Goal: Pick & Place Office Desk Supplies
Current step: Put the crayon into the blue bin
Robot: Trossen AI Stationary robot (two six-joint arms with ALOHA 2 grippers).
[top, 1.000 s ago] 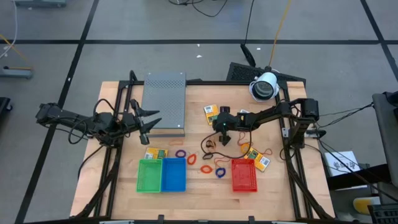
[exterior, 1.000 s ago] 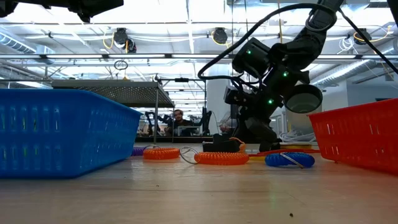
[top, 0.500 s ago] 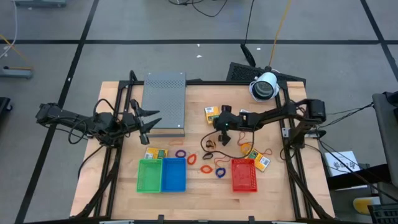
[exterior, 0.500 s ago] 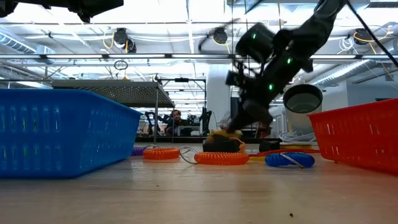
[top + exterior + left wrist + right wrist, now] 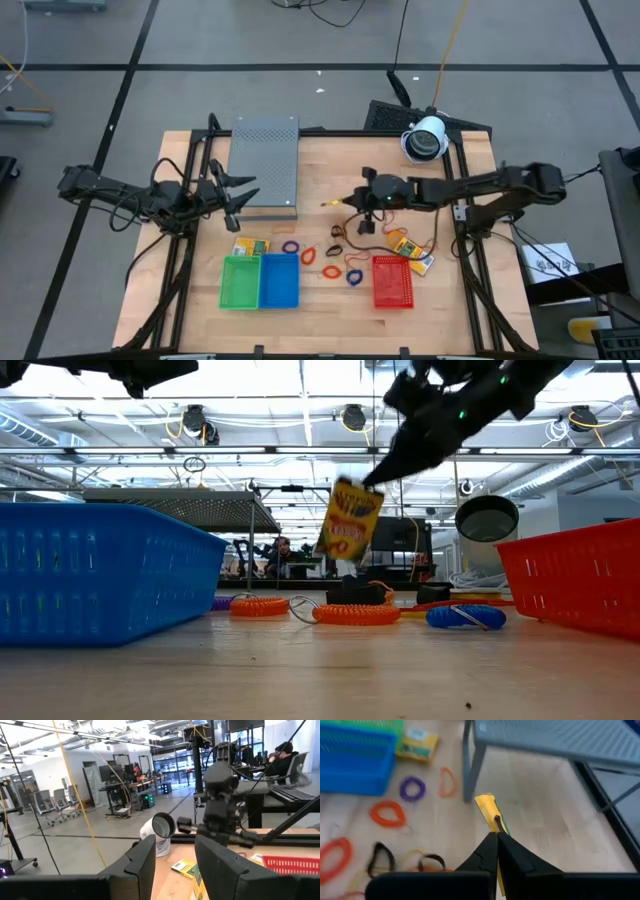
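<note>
Nearest, at six o'clock on the tabletop point(image 5: 440, 300), the green bin point(image 5: 240, 282), blue bin point(image 5: 279, 281) and red bin point(image 5: 392, 281) look empty, so the sorting seems barely begun. Beyond them rubber-band loops point(image 5: 328, 271) and other packets point(image 5: 251, 246) lie loose. Further in, about the middle, the right claw point(image 5: 347, 201) is pinched on a yellow packet point(image 5: 349, 523) held clear of the wood (its bin is not obvious). At nine o'clock the left claw point(image 5: 237, 193) waits, part open, holding nothing
</note>
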